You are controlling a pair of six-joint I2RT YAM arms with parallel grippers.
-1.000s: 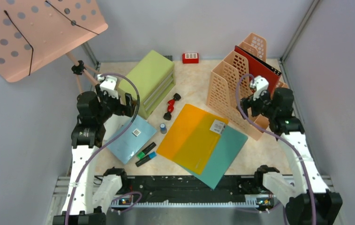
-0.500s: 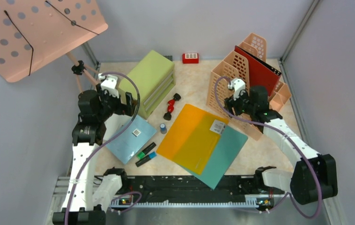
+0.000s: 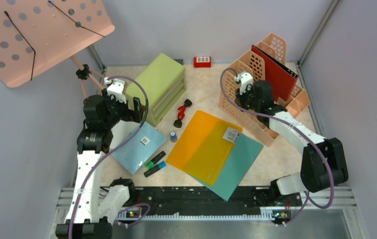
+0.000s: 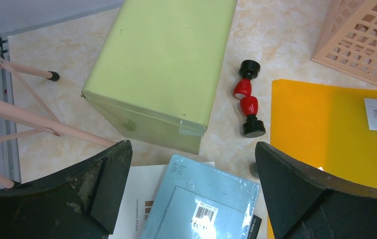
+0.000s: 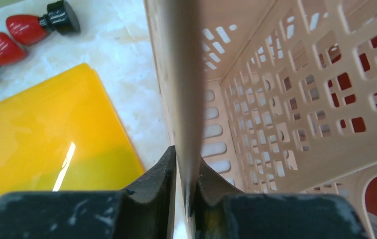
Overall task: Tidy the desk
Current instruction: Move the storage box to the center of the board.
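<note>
The right arm stretches from its near-right base out toward the far side, wrist bent down. The right gripper has its jaws pinched tight on the left wall of the peach file rack. The left arm stands tall on the left, and the left gripper hangs spread wide above the near corner of the green drawer cabinet and a blue notebook. The desk, beige marble between grey walls, is cluttered: an orange folder lies at its middle, overlapping a teal folder.
</note>
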